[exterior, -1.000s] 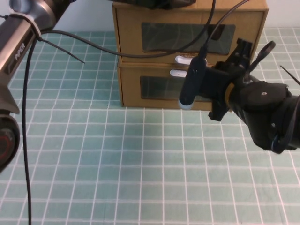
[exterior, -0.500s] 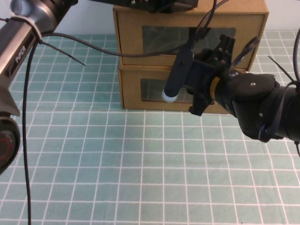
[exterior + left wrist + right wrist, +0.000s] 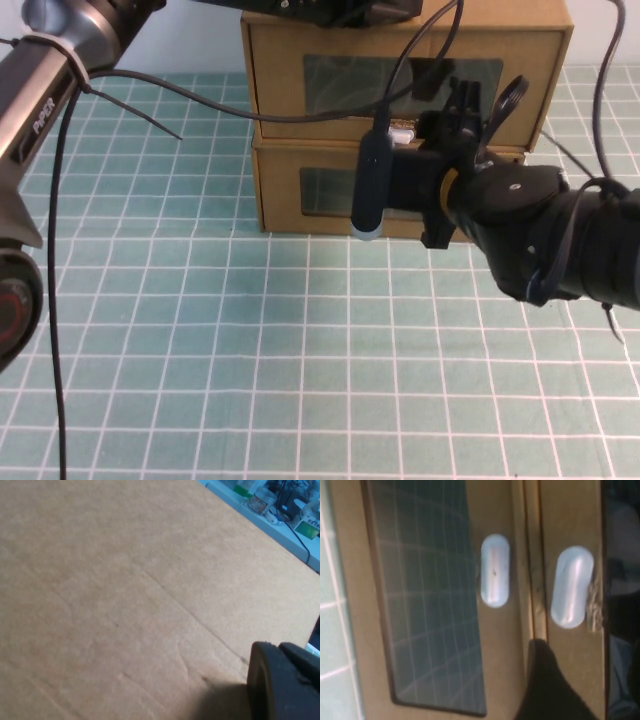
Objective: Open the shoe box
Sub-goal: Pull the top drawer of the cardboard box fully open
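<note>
Right gripper (image 3: 465,105) points level, two stacked shoe boxes (image 3: 275,70) and two white tabs (image 3: 494,577) dead ahead. Left gripper (image 3: 330,10) sits on top. Can't tell if either is open.

Matt brown cardboard shoe boxes (image 3: 275,75) with glossy dark film windows (image 3: 430,595) and smooth whitish plastic pulls (image 3: 494,570).

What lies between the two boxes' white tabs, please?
Just the seam where upper box meets lower box, in the right wrist view; the right gripper hovers before it, the left gripper above the upper box.
</note>
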You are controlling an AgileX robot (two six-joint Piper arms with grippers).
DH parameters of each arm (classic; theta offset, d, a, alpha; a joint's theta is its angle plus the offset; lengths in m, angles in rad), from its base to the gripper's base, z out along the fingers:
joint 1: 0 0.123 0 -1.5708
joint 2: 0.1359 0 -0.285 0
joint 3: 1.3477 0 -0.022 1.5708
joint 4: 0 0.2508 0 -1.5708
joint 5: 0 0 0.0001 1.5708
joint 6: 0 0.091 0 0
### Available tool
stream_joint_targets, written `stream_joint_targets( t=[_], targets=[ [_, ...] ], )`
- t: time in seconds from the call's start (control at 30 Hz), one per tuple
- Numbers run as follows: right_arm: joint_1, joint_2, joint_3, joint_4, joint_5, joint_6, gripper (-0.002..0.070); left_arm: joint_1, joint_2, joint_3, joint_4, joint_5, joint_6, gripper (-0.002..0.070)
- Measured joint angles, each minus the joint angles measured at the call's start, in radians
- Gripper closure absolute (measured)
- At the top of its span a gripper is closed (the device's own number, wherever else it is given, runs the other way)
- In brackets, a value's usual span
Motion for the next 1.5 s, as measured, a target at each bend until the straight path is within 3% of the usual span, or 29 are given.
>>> stream_joint_targets(
  t=[0.83, 0.97, 1.1, 1.43, 1.5],
  targets=[
    [0.037, 0.172, -0.177, -0.006, 0.062, -0.007, 0.0361, 0.002, 0.0, -0.001, 0.0, 0.018, 0.0, 0.068],
    [0.04, 0.215, -0.227, -0.012, 0.112, -0.009, 0.0433, 0.003, 0.0, -0.001, 0.0, 0.012, 0.0, 0.068],
    [0.05, 0.247, -0.255, -0.025, 0.187, 0.0, 0.0552, 0.005, 0.0, -0.001, 0.001, 0.01, 0.0, 0.068],
    [0.066, 0.246, -0.262, 0.032, 0.229, 0.014, 0.0554, 0.005, 0.003, -0.002, 0.02, 0.01, -0.013, 0.068],
    [0.077, 0.237, -0.26, 0.049, 0.245, 0.014, 0.0597, 0.005, 0.003, -0.004, 0.029, 0.014, -0.037, 0.068]
  ],
)
